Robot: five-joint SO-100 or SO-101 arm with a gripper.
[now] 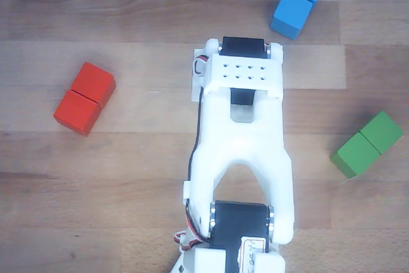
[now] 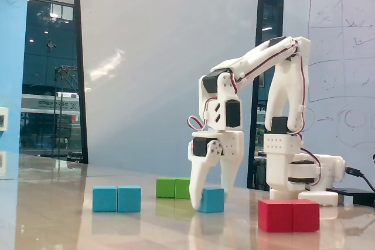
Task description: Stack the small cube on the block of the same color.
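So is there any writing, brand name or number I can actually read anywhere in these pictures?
None reads clearly.
White label on the arm's black motor in the other view: handwriting, too blurred to read.
Whiteboard behind the arm in the fixed view: faint sketches and marks, illegible.
Sign beyond the glass at left: text too small to read.
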